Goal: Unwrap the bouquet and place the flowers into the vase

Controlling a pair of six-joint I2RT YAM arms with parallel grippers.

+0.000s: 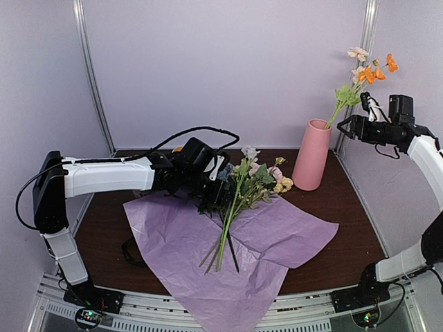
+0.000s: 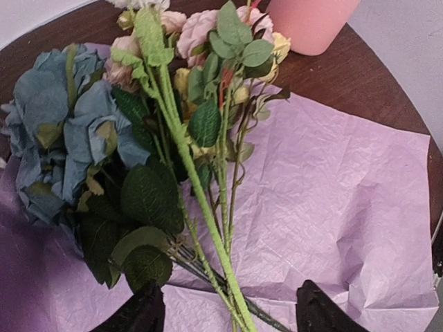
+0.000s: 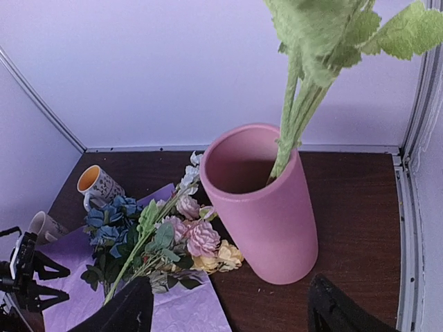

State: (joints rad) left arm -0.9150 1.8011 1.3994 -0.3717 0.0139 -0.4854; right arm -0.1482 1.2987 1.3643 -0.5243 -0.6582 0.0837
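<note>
The lilac paper (image 1: 277, 235) lies spread flat on the table (image 1: 346, 207) with the flowers (image 1: 239, 190) in a loose bunch across it, and two mugs (image 3: 97, 183) stand at the back left near the blue blooms. The left arm reaches low across the paper, its gripper (image 2: 225, 315) parted astride the green stems, not pinching them. The right arm is raised beside the pink vase (image 1: 311, 162) at the back right, where one orange-flowered stem (image 1: 346, 93) leans out, its gripper (image 3: 228, 308) wide and empty.
</note>
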